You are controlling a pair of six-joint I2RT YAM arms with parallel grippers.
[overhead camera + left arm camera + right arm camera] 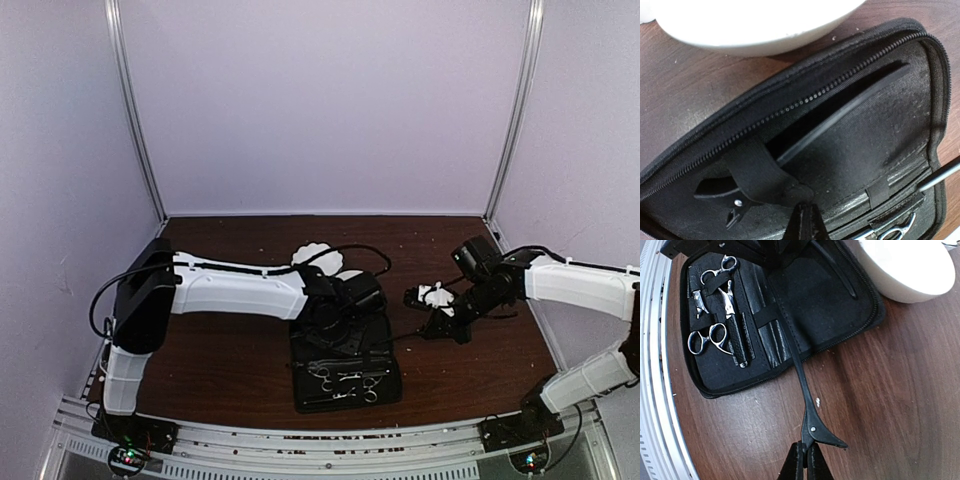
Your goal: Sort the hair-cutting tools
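**Open case on table, both arms at work.**

**Right gripper**: jaws closed, pinching the wide hinged end of the held clip. This clip is a thin black stick with a small rivet near the grip. It slants away from the fingers across the bare table, and its far tip lies over the middle fold of the case. In the top view the right gripper sits just right of the case, low over the table.

**Left gripper**: jaws closed, the dark fingertips pressed together at the lower edge of the wrist view. They are just beside the foot of the elastic strap. Whether they pinch anything cannot be told.

**Tucked clip**: lies in the case half nearer the bowl. Its broad end and rivet show left of the strap, and its long thin prong passes under the strap and runs along the slot below the zip.

**Scissors**: two silver pairs lie side by side in the other half of the case, nearest the table's front rail. They are held under black loops, with their finger rings at opposite ends. One blade is sheathed in black.

**Bowl**: white, standing on the table just beyond the case's far edge, close to the zip.
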